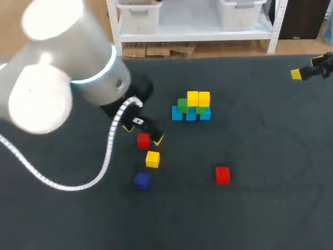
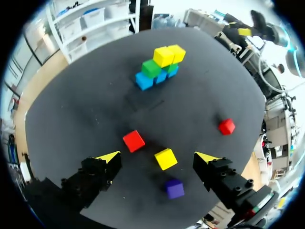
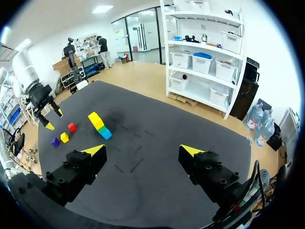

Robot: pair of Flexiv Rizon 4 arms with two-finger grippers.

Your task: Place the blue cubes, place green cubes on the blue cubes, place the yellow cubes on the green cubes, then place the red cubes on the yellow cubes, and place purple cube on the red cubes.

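Blue cubes point(image 1: 190, 114), three in a row, form the base near the middle of the table point(image 1: 276, 156). Two green cubes point(image 1: 182, 104) sit on them and two yellow cubes point(image 1: 198, 98) on top. A third yellow cube point(image 1: 152, 159) lies loose with the purple cube point(image 1: 141, 180) and two red ones: a near red cube point(image 1: 143, 140) and a far red cube point(image 1: 222, 175). The left gripper point(image 1: 143, 134) hangs spread just above the near red cube, probably lining up a pick. The right gripper point(image 3: 142, 150), spread and empty, waits well apart.
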